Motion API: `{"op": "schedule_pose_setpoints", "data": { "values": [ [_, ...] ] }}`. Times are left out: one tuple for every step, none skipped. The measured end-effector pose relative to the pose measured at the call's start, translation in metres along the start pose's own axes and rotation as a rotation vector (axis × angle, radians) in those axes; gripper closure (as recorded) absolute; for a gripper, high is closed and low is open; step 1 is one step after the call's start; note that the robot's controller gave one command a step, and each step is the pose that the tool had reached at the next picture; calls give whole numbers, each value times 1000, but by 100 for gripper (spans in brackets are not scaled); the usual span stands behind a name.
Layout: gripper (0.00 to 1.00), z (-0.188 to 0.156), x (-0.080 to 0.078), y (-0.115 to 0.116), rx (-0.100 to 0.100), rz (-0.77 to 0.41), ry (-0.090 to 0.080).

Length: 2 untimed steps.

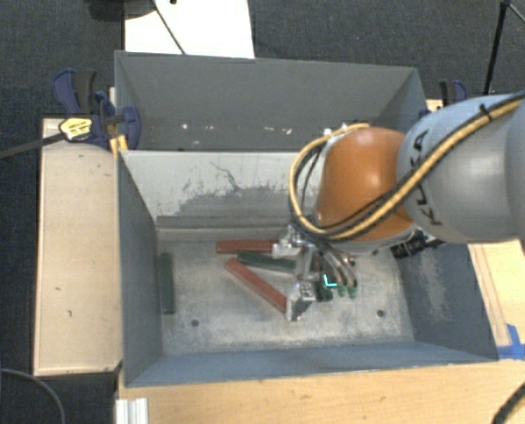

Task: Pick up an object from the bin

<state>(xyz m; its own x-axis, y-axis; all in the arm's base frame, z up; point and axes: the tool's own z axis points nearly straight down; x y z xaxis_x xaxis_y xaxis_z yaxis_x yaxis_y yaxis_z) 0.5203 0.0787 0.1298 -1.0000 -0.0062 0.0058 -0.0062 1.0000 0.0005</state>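
Claw point(300, 306) low over the bin point(377, 318) floor; apart or together, cannot tell. Red-brown bar point(252, 283) lies slantwise, its lower end just beside the claw. Centre yourself squarely across that bar before closing.

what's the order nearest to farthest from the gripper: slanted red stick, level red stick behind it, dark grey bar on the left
Measured from the gripper in the camera view:
1. slanted red stick: just to its left, near end beside it.
2. level red stick: further back, toward the rear wall.
3. dark grey bar: along the left wall.
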Motion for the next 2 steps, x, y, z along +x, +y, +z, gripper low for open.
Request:
{"op": "schedule_pose_setpoints", "data": {
  "values": [
    [0,-2,-1,0,0,1,-3],
    [0,-53,1,7,1,-23,-1]
  ]
}}
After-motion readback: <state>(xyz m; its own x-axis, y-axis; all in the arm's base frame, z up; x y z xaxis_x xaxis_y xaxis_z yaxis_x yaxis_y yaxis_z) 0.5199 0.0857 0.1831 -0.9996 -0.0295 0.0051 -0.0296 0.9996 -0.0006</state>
